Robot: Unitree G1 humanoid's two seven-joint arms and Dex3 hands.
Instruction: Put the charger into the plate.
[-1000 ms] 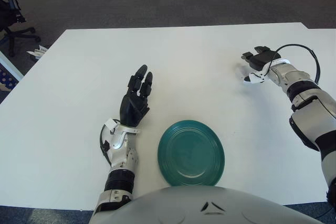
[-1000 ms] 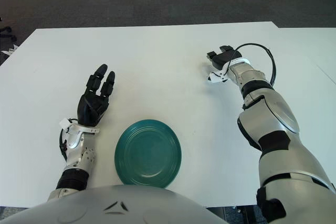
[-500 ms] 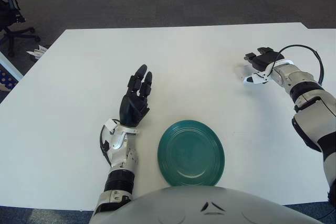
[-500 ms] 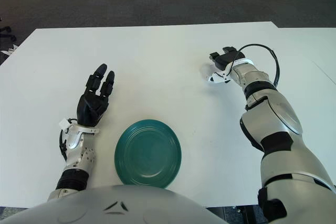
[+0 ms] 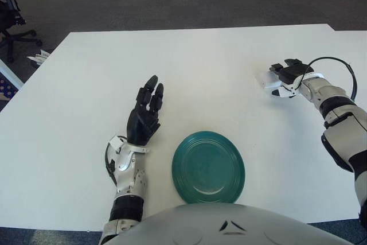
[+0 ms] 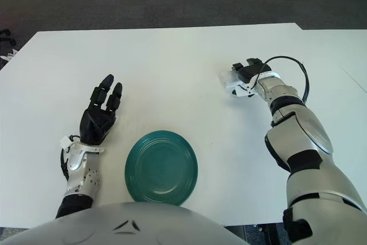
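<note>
The small white charger lies on the white table at the right, well beyond the round green plate that sits near the front edge. My right hand is at the charger's right side. Its black fingers are spread open beside the charger, and its thumb sits below. A black cable loops behind that wrist. My left hand shows to the left of the plate, fingers stretched out and holding nothing.
The table's far edge runs across the top, with dark carpet beyond. An office chair stands off the table's far left corner. My own grey torso covers the near edge below the plate.
My right hand has drawn slightly rightward and nearer, and the white charger now shows more plainly at its fingertips. My left hand has shifted a little to the left.
</note>
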